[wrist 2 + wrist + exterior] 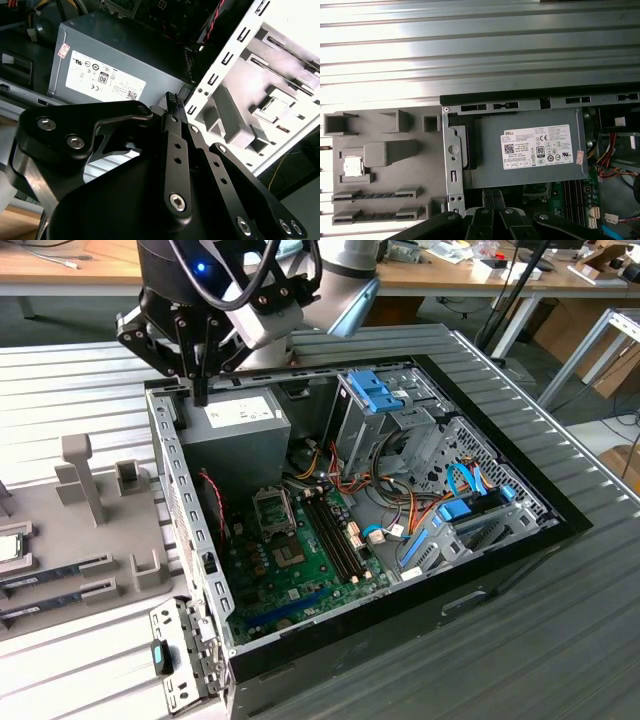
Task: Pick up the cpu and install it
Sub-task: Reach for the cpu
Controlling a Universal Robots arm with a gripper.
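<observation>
The cpu [8,546] is a small silvery square lying in a recess of the grey holder tray [110,540] at the exterior view's left edge; the first wrist view shows the cpu [352,165] there too. My gripper [200,388] hangs over the back left corner of the open computer case [190,490], above the case wall beside the power supply [240,425], well away from the cpu. Its fingers [173,107] are pressed together with nothing between them. The open socket [272,508] sits on the green board [300,570].
Long memory sticks [50,575] lie in slots of the grey tray, which also carries upright posts [85,475]. Inside the case are drive cages with blue clips [380,395], bundled cables [400,510] and empty memory [335,530] slots. Ribbed metal table [560,640] surrounds the case.
</observation>
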